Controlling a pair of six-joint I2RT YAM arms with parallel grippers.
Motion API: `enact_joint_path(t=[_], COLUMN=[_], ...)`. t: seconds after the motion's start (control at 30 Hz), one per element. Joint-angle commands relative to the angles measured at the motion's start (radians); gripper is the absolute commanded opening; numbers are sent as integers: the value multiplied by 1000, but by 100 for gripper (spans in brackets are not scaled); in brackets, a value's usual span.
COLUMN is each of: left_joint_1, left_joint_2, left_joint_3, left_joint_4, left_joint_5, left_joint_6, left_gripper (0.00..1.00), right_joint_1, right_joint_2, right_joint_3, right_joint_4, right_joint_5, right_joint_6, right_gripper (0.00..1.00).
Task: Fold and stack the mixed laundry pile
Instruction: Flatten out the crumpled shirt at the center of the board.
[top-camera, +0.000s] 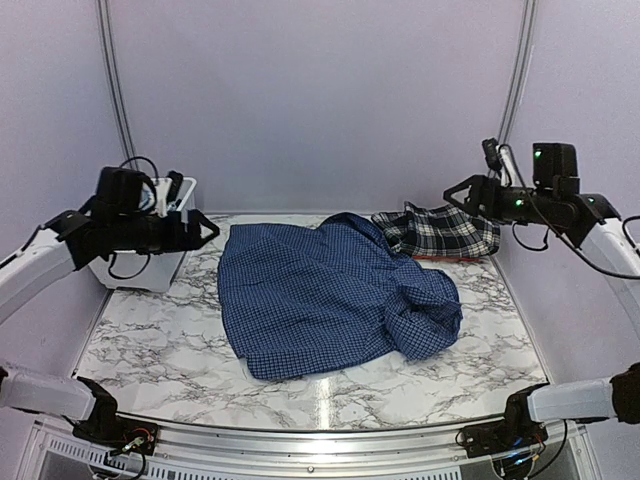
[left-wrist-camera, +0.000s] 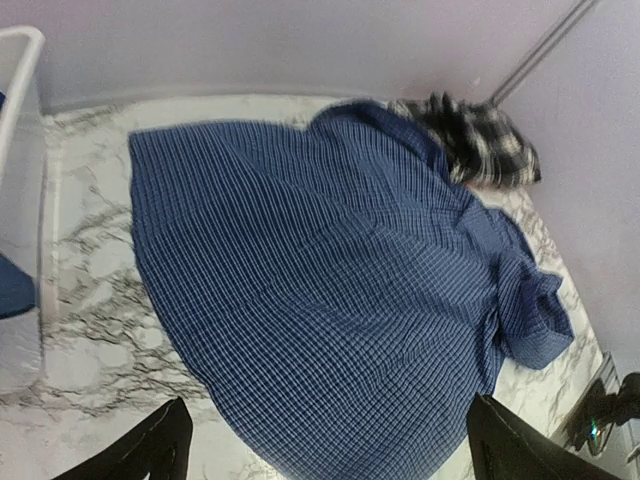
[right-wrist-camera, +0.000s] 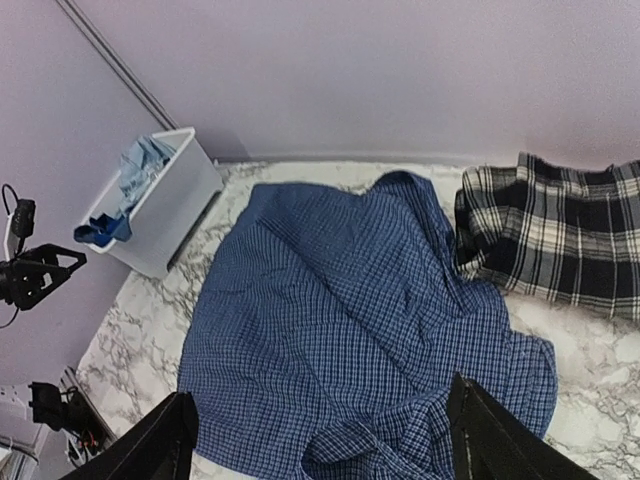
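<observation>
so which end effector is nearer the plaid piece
Right. The right end effector hovers close by the plaid piece; the left end effector is on the far side of the navy shirt, beside the white bin.

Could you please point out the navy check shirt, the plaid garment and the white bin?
navy check shirt (top-camera: 320, 300), top external view, middle of its spread body.
plaid garment (right-wrist-camera: 560, 235), right wrist view, centre of the cloth.
white bin (right-wrist-camera: 170, 215), right wrist view, its long side wall.

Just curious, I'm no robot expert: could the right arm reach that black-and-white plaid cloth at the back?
Probably yes: the right gripper hangs open in the air close by the black-and-white plaid cloth, and nothing lies on top of it.
</observation>
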Motion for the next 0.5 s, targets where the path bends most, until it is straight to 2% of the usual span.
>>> enact_joint_path(t=[0.0, 0.07, 0.13, 0.2, 0.3, 0.47], left_joint_1=[-159, -227, -301, -361, -423, -446], left_joint_2=[167, 254, 359, 444, 567, 704], left_joint_3=[17, 21, 37, 60, 89, 81], left_joint_4=[-37, -36, -37, -38, -45, -71], left_joint_5=[-83, -88, -90, -106, -109, -106], left_joint_6=[54, 43, 28, 25, 16, -32], left_gripper=[99, 98, 92, 84, 78, 67], right_joint_1=[7, 12, 21, 30, 35, 44], right_joint_2=[46, 128, 223, 281, 352, 459], right_joint_3=[-67, -107, -130, -146, -169, -248], right_joint_4=[32, 35, 23, 24, 34, 49], right_joint_5=[-22, -28, -21, -16, -1, -6], right_joint_6=[-61, -75, -96, -107, -116, -139], right_gripper=[77, 69, 64, 63, 63, 59])
